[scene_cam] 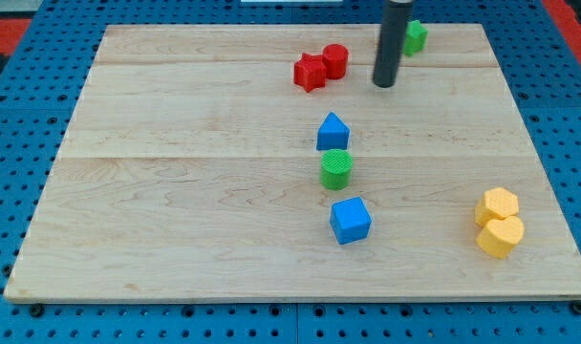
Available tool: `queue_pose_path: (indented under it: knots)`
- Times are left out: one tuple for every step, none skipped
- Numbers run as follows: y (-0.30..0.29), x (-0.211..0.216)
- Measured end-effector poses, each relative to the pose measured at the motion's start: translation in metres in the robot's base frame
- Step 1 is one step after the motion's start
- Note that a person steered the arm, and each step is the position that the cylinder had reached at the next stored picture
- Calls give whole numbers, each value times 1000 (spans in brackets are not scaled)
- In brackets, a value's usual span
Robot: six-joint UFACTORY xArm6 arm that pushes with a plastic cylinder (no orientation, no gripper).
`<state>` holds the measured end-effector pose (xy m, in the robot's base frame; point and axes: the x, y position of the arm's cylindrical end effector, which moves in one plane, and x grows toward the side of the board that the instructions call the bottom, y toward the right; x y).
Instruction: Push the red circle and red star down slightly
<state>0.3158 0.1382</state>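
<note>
The red star (pixel 310 73) and the red circle (pixel 335 60) sit side by side and touching near the top middle of the wooden board (pixel 176 191). The circle is to the star's upper right. My tip (pixel 384 84) is at the end of the dark rod, to the right of the red circle and a little lower, with a gap between them. It touches no block.
A green block (pixel 416 36) stands just behind the rod at the view's top. A blue triangular block (pixel 333 132), a green cylinder (pixel 336 168) and a blue cube (pixel 350 220) line up down the middle. Two yellow blocks (pixel 499 222) sit at the lower right.
</note>
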Motion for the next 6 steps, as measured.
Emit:
queue_pose_path:
  knots:
    - [3,-17]
    - [2,-54]
    - [-20,-80]
    - [-71,-69]
    - [-101,-46]
    - [-100,-46]
